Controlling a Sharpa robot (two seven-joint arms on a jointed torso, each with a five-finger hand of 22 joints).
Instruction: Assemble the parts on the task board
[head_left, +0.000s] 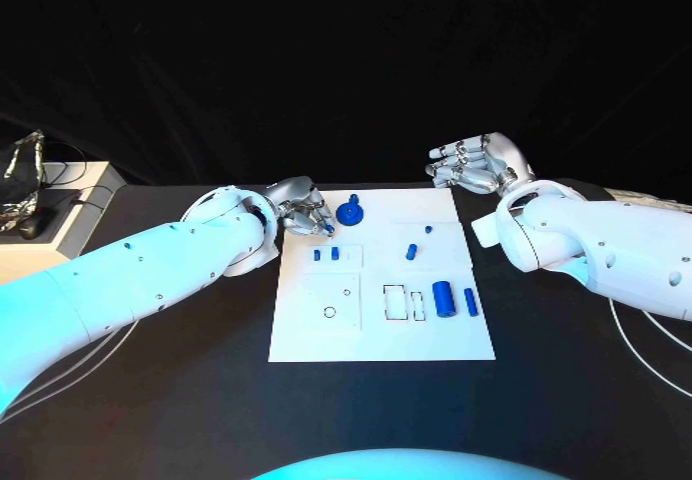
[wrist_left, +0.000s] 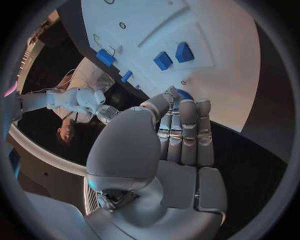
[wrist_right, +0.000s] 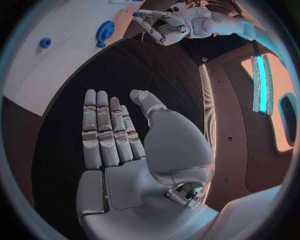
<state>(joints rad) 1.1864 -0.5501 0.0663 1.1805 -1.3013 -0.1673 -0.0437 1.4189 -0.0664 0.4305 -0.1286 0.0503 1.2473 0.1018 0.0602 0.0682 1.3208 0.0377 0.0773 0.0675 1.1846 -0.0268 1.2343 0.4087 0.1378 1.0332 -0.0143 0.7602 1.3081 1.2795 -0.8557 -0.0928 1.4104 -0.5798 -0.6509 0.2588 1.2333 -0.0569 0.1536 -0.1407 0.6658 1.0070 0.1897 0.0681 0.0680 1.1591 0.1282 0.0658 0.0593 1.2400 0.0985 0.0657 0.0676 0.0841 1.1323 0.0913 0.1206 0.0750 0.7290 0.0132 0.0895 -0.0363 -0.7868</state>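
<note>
I am hovering my left hand (head_left: 302, 215), fingers together around a small blue peg, beside the blue knob (head_left: 351, 212); my right hand (head_left: 476, 162) is hanging open, off the board (head_left: 378, 335). A sideways bump could be knocking the knob over.

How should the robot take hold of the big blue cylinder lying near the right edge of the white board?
Pinch the large blue cylinder across its round sides at mid-length, coming from above. It lies flat on the white task board, with a thinner blue peg close beside it, so a narrow pinch seems safest.

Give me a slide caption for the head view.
Left hand reaches the white task board near a blue round part; right hand hovers open.
</note>
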